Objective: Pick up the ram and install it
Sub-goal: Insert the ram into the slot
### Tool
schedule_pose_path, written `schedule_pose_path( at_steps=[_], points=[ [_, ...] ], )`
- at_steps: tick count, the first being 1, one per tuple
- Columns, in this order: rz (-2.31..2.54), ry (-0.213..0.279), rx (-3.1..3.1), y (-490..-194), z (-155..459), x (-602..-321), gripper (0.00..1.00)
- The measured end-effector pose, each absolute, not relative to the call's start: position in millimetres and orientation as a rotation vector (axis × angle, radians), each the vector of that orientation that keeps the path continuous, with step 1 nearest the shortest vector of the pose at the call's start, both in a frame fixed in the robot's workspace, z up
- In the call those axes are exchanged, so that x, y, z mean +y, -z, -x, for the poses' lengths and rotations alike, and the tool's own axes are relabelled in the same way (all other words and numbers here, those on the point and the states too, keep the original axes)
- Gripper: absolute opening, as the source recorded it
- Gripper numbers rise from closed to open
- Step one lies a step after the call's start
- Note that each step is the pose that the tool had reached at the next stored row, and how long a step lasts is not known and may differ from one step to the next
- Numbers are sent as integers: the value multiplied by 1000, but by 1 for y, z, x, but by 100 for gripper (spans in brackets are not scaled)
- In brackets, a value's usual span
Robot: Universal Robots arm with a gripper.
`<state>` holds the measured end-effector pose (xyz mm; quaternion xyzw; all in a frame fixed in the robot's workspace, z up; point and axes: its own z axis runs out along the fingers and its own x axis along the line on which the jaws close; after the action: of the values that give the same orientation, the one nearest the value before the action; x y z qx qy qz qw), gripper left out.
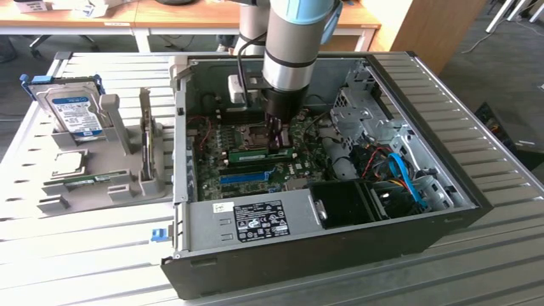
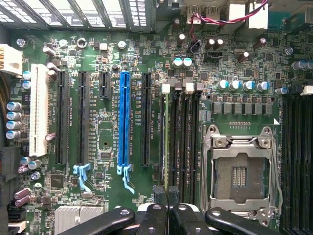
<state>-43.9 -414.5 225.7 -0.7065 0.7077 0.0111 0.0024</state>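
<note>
Right now my fingers [image 1: 276, 144] [image 2: 168, 211] are down inside the open computer case [image 1: 476, 191], pressed together on the ram [image 1: 253, 155] [image 2: 167, 142] with only the thin stick between them. I grip it near one end, and the rest of its length runs out toward the exterior view's left.

The ram stands on its edge over the green board [image 1: 216, 143] [image 2: 105, 54]. From the wrist view it is a narrow green line along the outermost of the long dark memory slots [image 2: 185, 142]. That places it between the blue slot [image 1: 246, 178] [image 2: 124, 122] and the square metal processor socket [image 1: 255, 132] [image 2: 242, 169]. It lines up with its slot, but I cannot tell whether it is pushed fully home.

My arm [image 1: 289, 44] comes almost straight down into the case from above.

The case lies on its side on a slatted metal table [image 1: 485, 89]. Near it, on the exterior view's left, a grey holder [image 1: 119, 137] sits on the same table. A hard drive with a blue label [image 1: 72, 113] stands upright in it, well apart from my fingers.
</note>
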Motion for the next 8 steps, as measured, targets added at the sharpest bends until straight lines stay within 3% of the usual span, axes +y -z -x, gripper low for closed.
schedule_pose_path(
  at_steps=[8],
  points=[
    [2216,-34,2219,-225,45,-414,12]
  ],
)
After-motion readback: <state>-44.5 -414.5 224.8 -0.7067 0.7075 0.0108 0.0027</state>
